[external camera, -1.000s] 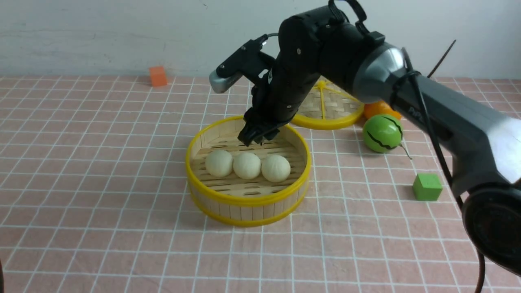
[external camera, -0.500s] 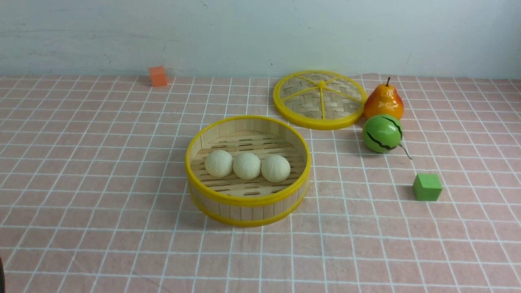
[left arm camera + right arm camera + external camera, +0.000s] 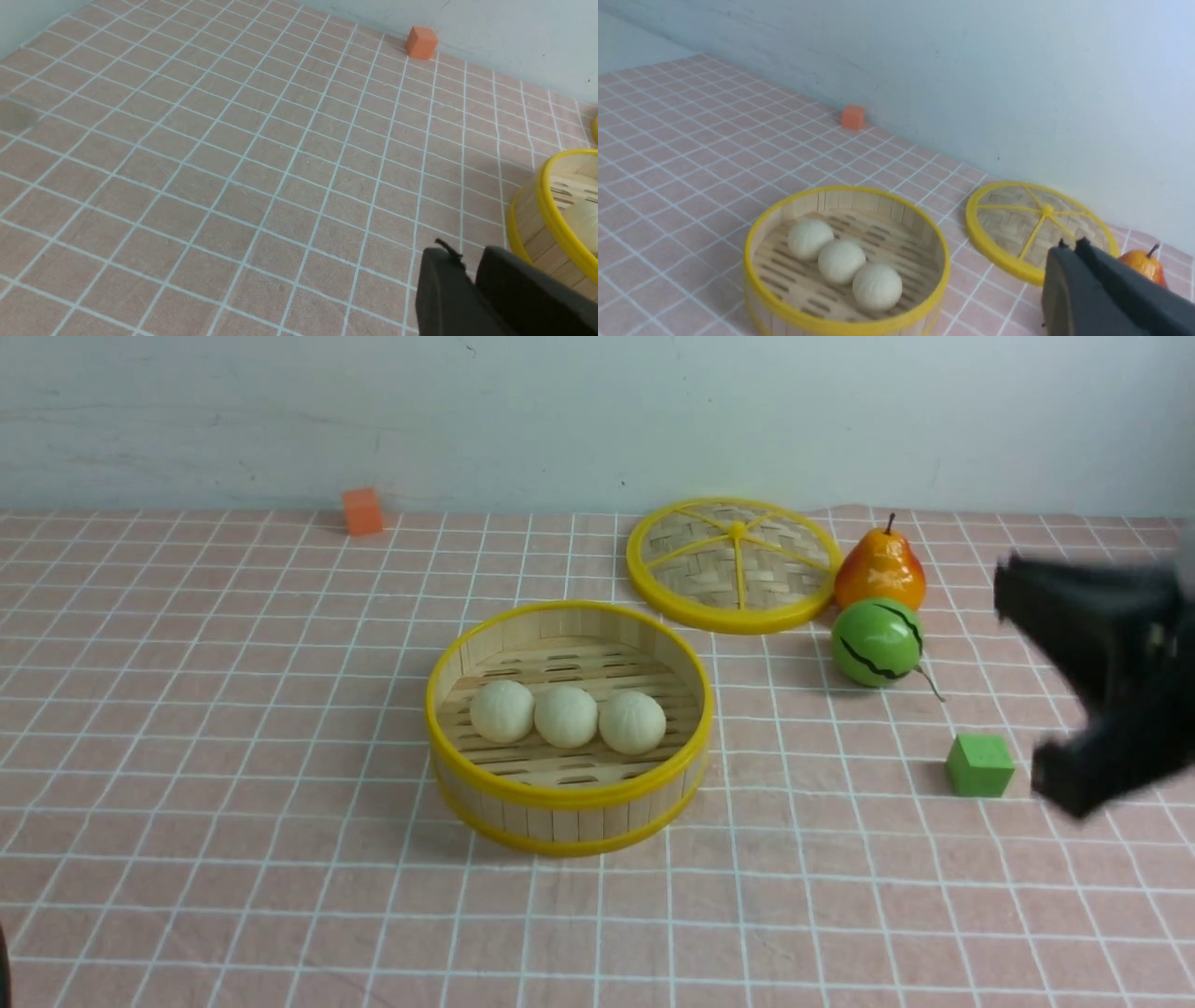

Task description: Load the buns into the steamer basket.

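Three cream-white buns (image 3: 502, 710) (image 3: 566, 716) (image 3: 632, 721) lie in a row on the slotted floor of the steamer basket (image 3: 569, 795), mid-table. They also show in the right wrist view (image 3: 841, 261), inside the basket (image 3: 859, 200). My right gripper (image 3: 1070, 245) is shut and empty, well off to the basket's right. The right arm (image 3: 1102, 681) is a black blur at the right edge of the front view. My left gripper (image 3: 469, 261) is part open and empty, just left of the basket (image 3: 551, 214). It does not show in the front view.
A flat woven lid (image 3: 733, 565) lies behind the basket on the right. Beside it stand a pear (image 3: 879, 574) and a green striped melon (image 3: 876, 642). A green cube (image 3: 979, 765) sits close to the blurred right arm. An orange cube (image 3: 362, 511) is at the back left.
The right arm hung over the basket's far rim a second ago, was out of the front view half a second ago, and now shows blurred at the right edge. The buns have not moved.
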{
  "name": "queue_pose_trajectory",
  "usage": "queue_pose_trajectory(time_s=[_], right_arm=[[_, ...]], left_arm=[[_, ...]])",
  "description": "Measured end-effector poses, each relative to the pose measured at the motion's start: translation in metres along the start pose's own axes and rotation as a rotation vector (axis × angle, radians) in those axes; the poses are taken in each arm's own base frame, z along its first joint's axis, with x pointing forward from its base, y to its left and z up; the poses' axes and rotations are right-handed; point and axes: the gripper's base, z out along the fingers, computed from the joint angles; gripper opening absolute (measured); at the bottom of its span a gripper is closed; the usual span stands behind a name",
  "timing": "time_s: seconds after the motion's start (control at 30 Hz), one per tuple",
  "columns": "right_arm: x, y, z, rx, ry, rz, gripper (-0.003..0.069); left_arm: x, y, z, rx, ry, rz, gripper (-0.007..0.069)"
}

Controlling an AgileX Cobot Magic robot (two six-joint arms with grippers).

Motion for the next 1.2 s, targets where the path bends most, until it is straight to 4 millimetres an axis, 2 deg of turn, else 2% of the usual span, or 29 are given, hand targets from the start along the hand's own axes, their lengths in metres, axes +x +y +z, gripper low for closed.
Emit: queue_pose_trajectory(time_s=[0.03,0.07,0.13,0.23,0.3,0.33,0.37,0.57,0.63,0.73,0.83,1.0,1.2], right_arm=[[0.028,0.002,-0.007,0.000,0.016,0.001,0.0000],[0.032,0.003,-0.008,0.000,0.015,0.002,0.0000],[0.073,0.006,-0.022,0.002,0.023,0.003,0.0000],[0.115,0.009,-0.037,0.009,0.052,0.008,0.0005],[0.135,0.010,-0.046,0.014,0.076,0.012,0.0008],[0.137,0.010,-0.047,0.015,0.080,0.013,0.0008],[0.147,0.010,-0.051,0.024,0.118,0.036,0.0008],[0.147,0.000,-0.061,0.141,0.111,0.204,0.0008],[0.144,-0.004,-0.070,0.180,0.072,0.196,0.0010],[0.141,-0.007,-0.085,0.223,0.036,0.095,0.0009],[0.143,-0.007,-0.098,0.274,0.034,0.064,0.0009],[0.153,-0.008,-0.112,0.371,0.071,0.137,0.0011],[0.162,-0.009,-0.117,0.432,0.141,0.219,0.0011]], left_arm=[[0.000,0.000,0.000,0.000,0.000,0.000,0.0105],[0.000,0.000,0.000,0.000,0.000,0.000,0.0106],[0.000,0.000,0.000,0.000,0.000,0.000,0.0109],[0.000,0.000,0.000,0.000,0.000,0.000,0.0110],[0.000,0.000,0.000,0.000,0.000,0.000,0.0112],[0.000,0.000,0.000,0.000,0.000,0.000,0.0112],[0.000,0.000,0.000,0.001,0.000,0.000,0.0113],[0.000,0.000,0.000,0.000,0.000,0.000,0.0121],[0.000,0.000,0.000,-0.001,-0.001,0.002,0.0123],[0.000,0.000,0.000,-0.003,-0.001,0.003,0.0125],[0.000,0.000,0.000,-0.004,-0.001,0.003,0.0126],[0.000,0.001,0.000,-0.006,0.000,0.003,0.0128],[0.000,0.001,0.000,-0.008,0.001,0.003,0.0134]])
